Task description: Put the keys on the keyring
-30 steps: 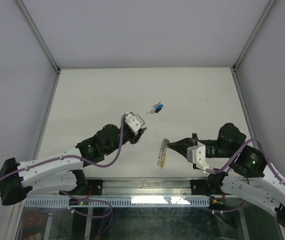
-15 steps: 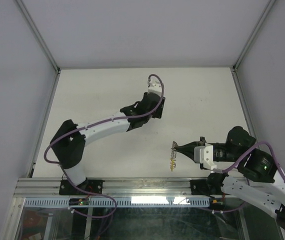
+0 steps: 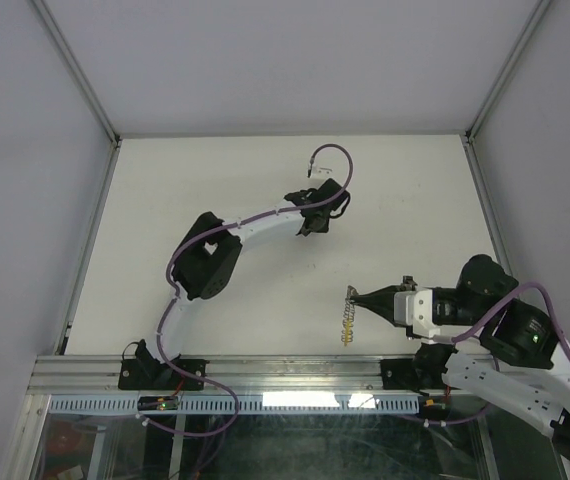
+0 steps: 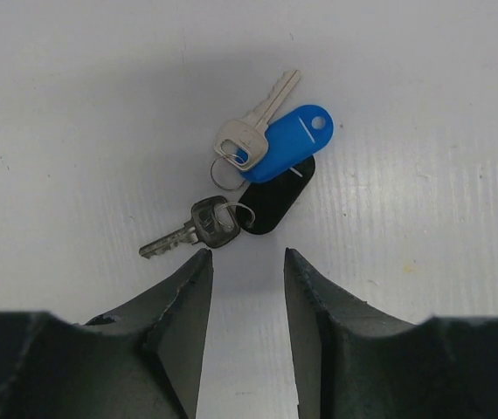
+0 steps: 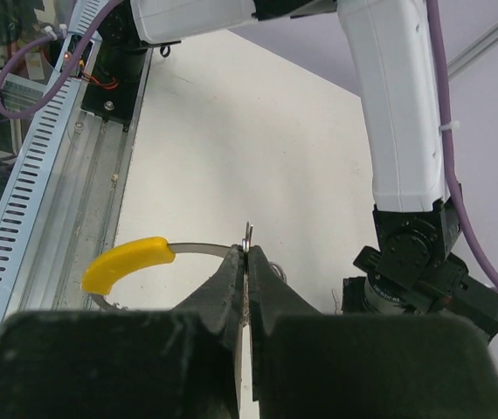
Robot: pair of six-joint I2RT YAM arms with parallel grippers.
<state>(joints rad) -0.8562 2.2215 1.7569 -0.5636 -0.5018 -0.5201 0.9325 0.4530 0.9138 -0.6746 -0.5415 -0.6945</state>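
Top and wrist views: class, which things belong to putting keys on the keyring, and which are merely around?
Job: keys, with blue tag and black tag attached; keyring; left gripper; right gripper.
Merely around: slotted cable duct; aluminium rail.

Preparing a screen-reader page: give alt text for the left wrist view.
Two silver keys with a blue tag and a black tag lie bunched on a white table, just beyond the open, empty jaws of the left gripper.
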